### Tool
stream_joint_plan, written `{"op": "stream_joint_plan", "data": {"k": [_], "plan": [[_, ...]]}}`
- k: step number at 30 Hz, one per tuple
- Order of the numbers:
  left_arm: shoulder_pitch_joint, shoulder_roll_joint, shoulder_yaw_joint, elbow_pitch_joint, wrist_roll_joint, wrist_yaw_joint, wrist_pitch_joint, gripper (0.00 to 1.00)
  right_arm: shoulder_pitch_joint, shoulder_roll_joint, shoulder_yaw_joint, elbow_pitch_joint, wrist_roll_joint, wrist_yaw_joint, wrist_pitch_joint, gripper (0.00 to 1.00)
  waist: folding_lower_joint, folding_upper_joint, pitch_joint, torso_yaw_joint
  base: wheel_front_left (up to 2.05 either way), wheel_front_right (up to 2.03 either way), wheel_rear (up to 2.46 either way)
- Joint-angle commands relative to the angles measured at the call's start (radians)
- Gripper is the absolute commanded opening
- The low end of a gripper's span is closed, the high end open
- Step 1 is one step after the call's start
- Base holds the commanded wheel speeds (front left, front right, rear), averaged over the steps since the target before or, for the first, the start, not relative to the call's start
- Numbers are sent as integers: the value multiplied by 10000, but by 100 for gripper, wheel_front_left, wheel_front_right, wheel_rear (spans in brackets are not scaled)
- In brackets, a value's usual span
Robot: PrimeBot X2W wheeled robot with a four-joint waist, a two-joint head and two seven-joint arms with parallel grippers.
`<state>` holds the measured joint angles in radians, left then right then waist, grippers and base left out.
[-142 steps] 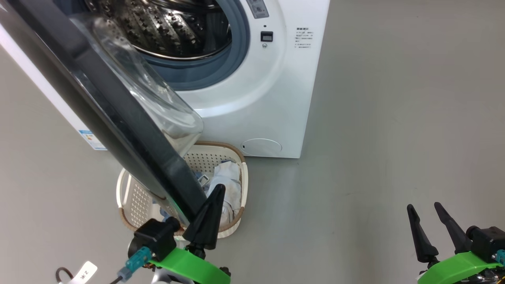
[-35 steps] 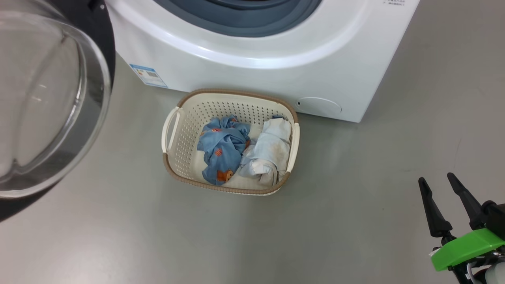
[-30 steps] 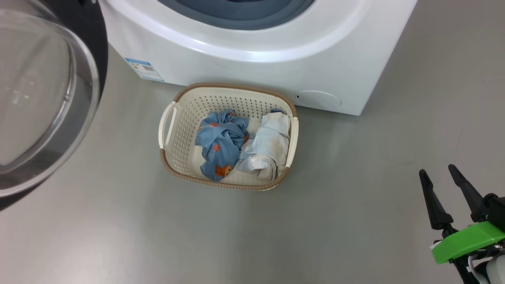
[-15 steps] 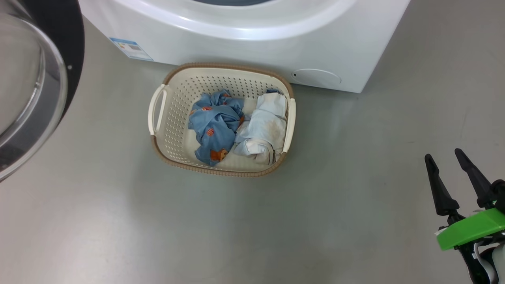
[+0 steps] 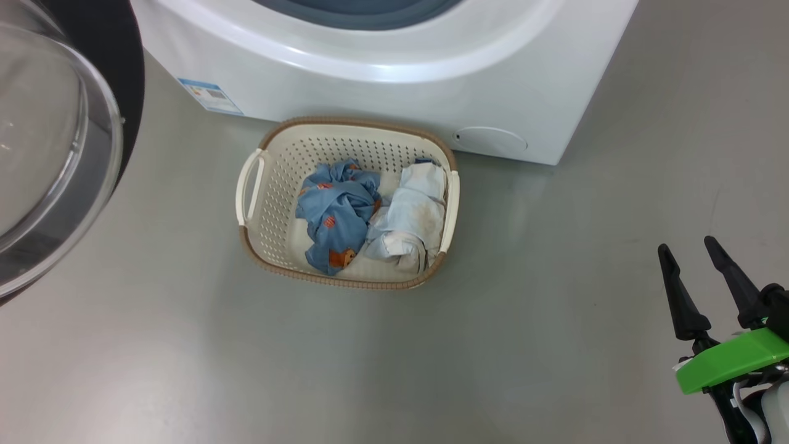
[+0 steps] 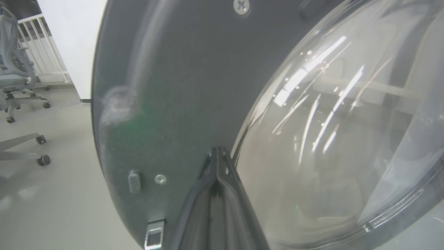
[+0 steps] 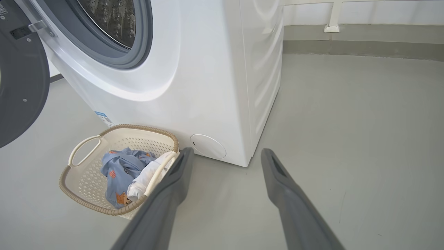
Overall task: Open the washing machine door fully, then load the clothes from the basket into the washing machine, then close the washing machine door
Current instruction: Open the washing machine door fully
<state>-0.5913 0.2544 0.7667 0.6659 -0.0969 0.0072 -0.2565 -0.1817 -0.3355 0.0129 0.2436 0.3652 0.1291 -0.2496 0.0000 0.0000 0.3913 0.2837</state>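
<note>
The washing machine (image 5: 382,86) stands at the top of the head view, its door (image 5: 132,74) swung wide to the left with the glass bowl (image 5: 43,154) facing me. Before it, the basket (image 5: 345,121) holds the light blue garment (image 5: 336,209) and the pale stained garment (image 5: 410,219). My right gripper (image 5: 685,243) is open and empty, low at the right, well clear of the basket. In the right wrist view, that gripper (image 7: 227,152) points at the machine's lower corner, basket (image 7: 138,127) to its left. My left gripper (image 6: 217,150) is shut, tips at the door's inner face (image 6: 166,86) beside the glass.
The round service cover (image 5: 490,140) and blue energy label (image 5: 209,95) sit low on the machine's front. Grey floor (image 5: 555,339) spreads between my right gripper and the basket. An office chair (image 6: 14,69) stands beyond the door.
The door has swung from across the basket to wide open at the left, and my left gripper has left the head view. The head camera dipped, then rose slightly; the right gripper stays open.
</note>
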Motion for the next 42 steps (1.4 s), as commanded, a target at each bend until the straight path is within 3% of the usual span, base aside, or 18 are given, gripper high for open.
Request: {"op": "stream_joint_plan", "data": {"k": [1,10,12,17,19,20,32,42], "plan": [[513,486,218,-393,94,-77,-53,0,253,-29,206,-163,16,16,-122,100,0,0,-277,49,0,0,0],[1558,-382,247,-1411,126,-752,-53,0,433,139,323,-78,-1,16,-122,100,0,0,-988,102,0,0,0],[1826,-637,160,-1700,127,-940,-53,20,487,169,345,-40,7,16,-122,100,0,0,-1151,124,0,0,0],[2442,-1151,-239,-2306,202,-1231,-53,58,564,235,395,9,24,16,-122,100,0,0,-1466,131,0,0,0],[2654,-1315,-466,-2472,118,-1306,-53,87,596,268,381,12,38,16,-122,100,0,0,-1585,97,0,0,0],[2764,-1374,-576,-2569,85,-1329,-53,98,619,280,384,14,48,16,-122,100,0,0,-1647,67,0,0,0],[4134,-1799,-3210,-3877,-966,-1376,-53,100,869,476,287,44,64,16,-122,100,0,0,-2108,-670,0,0,0],[4589,-1865,-4849,-4154,-1360,-1378,-53,100,891,654,154,27,41,16,-122,100,0,0,-2303,-1815,0,0,0]]}}
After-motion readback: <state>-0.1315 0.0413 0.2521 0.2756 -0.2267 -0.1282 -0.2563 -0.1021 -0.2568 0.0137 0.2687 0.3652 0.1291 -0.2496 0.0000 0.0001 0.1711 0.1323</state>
